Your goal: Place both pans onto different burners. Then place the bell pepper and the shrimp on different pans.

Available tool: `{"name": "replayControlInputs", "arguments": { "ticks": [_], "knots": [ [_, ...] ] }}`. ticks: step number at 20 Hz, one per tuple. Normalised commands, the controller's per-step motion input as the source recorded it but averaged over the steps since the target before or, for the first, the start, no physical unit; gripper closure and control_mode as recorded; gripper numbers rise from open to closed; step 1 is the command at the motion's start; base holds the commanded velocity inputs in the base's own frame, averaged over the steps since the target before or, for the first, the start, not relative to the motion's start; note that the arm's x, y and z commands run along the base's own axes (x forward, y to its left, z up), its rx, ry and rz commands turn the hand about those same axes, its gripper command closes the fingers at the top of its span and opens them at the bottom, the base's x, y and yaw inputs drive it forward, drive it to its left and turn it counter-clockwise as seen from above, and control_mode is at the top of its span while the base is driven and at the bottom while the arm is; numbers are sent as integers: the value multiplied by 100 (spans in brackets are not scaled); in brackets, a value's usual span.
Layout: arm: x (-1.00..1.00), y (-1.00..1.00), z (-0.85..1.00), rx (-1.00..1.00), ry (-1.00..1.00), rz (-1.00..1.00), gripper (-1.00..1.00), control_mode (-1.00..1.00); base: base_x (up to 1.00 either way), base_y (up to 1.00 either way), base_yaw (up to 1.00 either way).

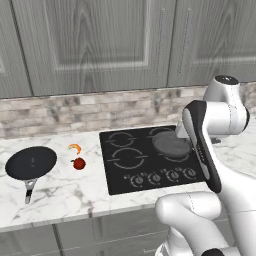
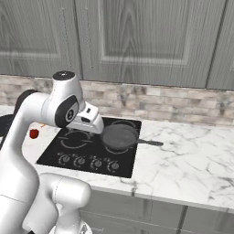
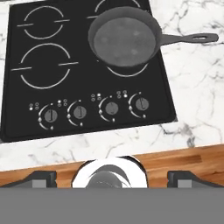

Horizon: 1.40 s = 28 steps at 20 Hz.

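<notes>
Left base view: black pan (image 1: 31, 163), shrimp (image 1: 75, 148) on counter (image 1: 65, 190).

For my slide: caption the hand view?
Open gripper above cooktop, grey pan on a right burner.

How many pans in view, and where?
2. Dark grey pan sits on the cooktop's right side over the burner rings, handle pointing right. Black pan rests on the marble counter left of the cooktop.
</notes>
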Motion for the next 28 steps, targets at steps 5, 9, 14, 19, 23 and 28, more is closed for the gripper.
{"name": "replayControlInputs", "arguments": {
  "ticks": [5,9,14,19,23,28],
  "knots": [
    [0,0,0,0,0,0,-100,100,0,47,4],
    [0,0,0,0,0,0,-100,100,0,72,0],
    [0,0,0,0,0,0,-100,100,0,79,0],
    [0,0,0,0,0,0,-100,100,0,72,0],
    [0,0,0,0,0,0,-100,100,10,47,0],
    [0,0,0,0,0,0,-100,100,37,2,0]
  ]
}}
